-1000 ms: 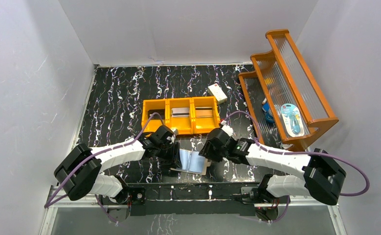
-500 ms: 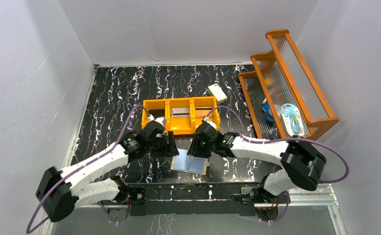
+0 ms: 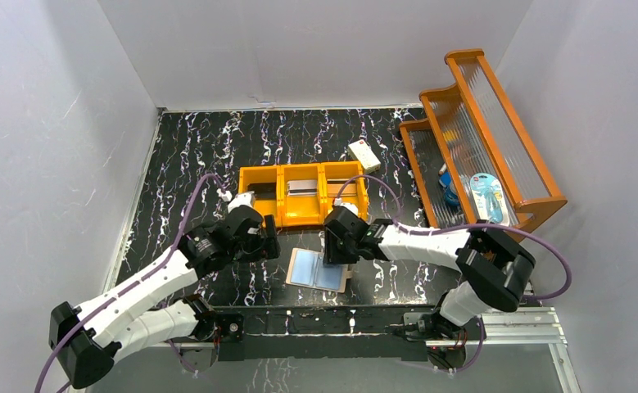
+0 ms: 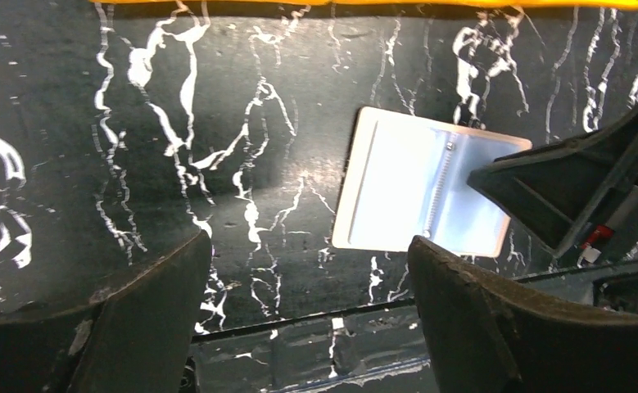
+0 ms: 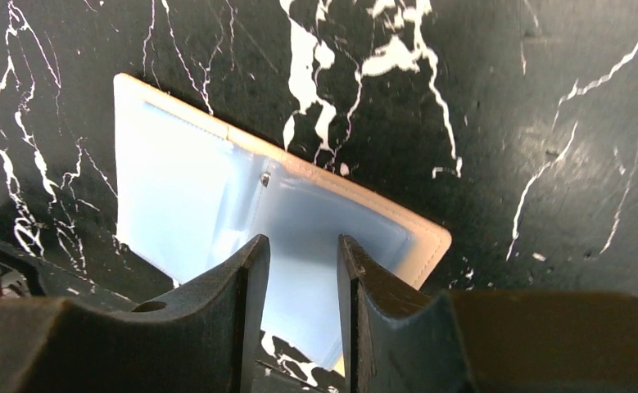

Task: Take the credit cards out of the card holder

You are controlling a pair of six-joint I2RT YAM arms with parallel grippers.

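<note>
"Where is the small peach-pink card holder with pale blue pockets (image 3: 319, 269)?"

"It lies open and flat on the black marble table (image 3: 192, 147), close to the arms."

"What is in the orange plastic three-part bin (image 3: 303, 218) behind it?"

"A silver-grey credit card (image 3: 302, 187) lies in the middle part."

"What changed?"

"The left gripper (image 4: 309, 254) has moved left, off the holder. It is wide apart and empty. The right gripper (image 5: 302, 240) now points down over the holder's right half, fingers a little apart."
</note>
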